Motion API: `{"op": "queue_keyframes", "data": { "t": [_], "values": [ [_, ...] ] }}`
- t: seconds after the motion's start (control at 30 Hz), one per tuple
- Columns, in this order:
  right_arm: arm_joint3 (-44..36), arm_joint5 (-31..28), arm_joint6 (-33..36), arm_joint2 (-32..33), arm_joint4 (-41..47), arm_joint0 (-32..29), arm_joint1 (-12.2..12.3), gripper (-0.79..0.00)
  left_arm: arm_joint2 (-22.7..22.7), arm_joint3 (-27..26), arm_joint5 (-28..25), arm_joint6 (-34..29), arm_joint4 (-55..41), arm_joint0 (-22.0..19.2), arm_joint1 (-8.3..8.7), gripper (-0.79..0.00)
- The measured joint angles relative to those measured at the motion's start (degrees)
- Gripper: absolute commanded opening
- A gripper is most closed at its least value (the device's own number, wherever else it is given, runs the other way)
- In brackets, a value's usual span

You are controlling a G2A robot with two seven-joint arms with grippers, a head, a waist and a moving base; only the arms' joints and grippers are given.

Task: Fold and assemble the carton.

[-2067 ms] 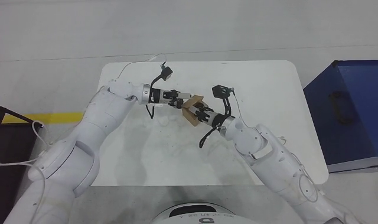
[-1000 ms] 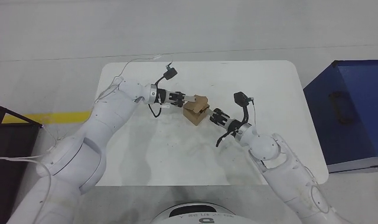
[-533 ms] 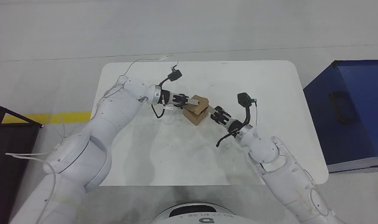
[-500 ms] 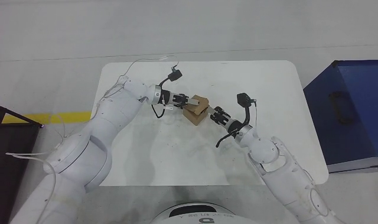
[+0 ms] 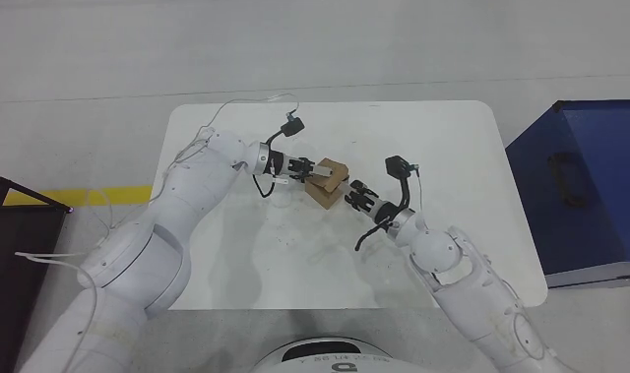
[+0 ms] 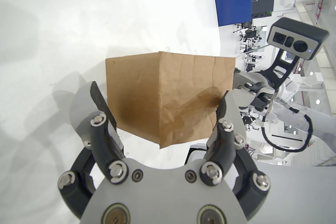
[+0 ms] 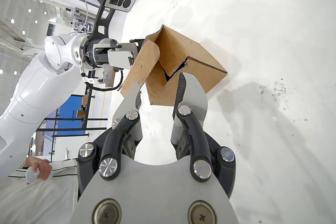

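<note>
Work surface: white table point(image 5: 433, 137), scuffed with small dark marks.

Item under task: one brown cardboard carton point(image 5: 327, 179), resting on the table near its middle, between the two arms. It is partly erected. The two faces turned toward the left wrist camera point(image 6: 168, 96) are plain kraft board, creased, and meet at a vertical corner edge. The end turned toward the right arm stands open, with the interior visible. One side flap point(image 7: 140, 64) hangs outward from that end, and a second panel is folded inward across the opening.

Left gripper point(image 6: 161, 104): at the carton's far side from the right arm. Its fingers point(image 6: 101, 101) are spread wide, one at each outer edge of the carton. Whether the pads press on the board cannot be told.

Right gripper point(image 7: 159, 93): at the open end, with its fingers point(image 7: 181, 89) parted to a moderate gap. The lower edge of the inward panel lies between them. No clamping is evident.

Other: a blue bin point(image 5: 581, 191) with a black handle stands off the table on the right arm's side.
</note>
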Motion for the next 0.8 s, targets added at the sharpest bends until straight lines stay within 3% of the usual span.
{"op": "queue_keyframes", "data": {
  "t": [0.8],
  "values": [
    [2.7,1.6,1.3,-1.9,-1.7,2.7,-0.9,-0.465,-1.5,1.0,-0.4,-1.7,1.7,0.2,-0.95,-0.025]
  ]
}}
